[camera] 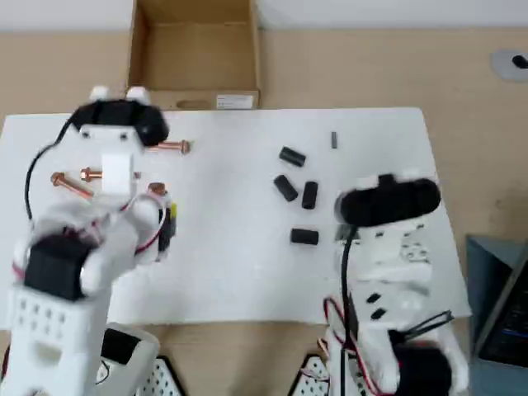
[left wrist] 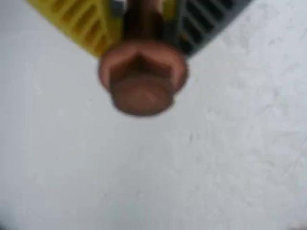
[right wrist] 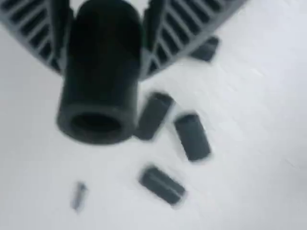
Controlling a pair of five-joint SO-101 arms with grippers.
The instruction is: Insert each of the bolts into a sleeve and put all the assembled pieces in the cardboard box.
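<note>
Left gripper [left wrist: 144, 19] clenched on copper bolt [left wrist: 142, 79]; right gripper [right wrist: 103, 28] grasping black sleeve [right wrist: 98, 91]; cardboard box [camera: 138, 49] at 12 o'clock of white mat [camera: 231, 247].

Colours rn: the bolt [left wrist: 142, 81] in the left gripper [left wrist: 144, 33] is coppery brown, same as the loose bolts [camera: 173, 147]. That gripper has a yellow finger [left wrist: 76, 24], the other one's dark grey, both w/ a ribbed pattern. The sleeve [right wrist: 98, 96] in the right gripper [right wrist: 103, 67] is matte black, its fingers [right wrist: 29, 24] dark grey & ribbed too. The loose sleeves [camera: 292, 156] are black. The sheet [camera: 239, 264] is white, the table [camera: 470, 91] tan. The cardboard box [camera: 194, 58] is plain brown w/ a white label [camera: 234, 101]. The left arm [camera: 107, 239] & right arm [camera: 396, 264] are white w/ black motors [camera: 388, 202] and red + black wires [camera: 153, 239].
</note>
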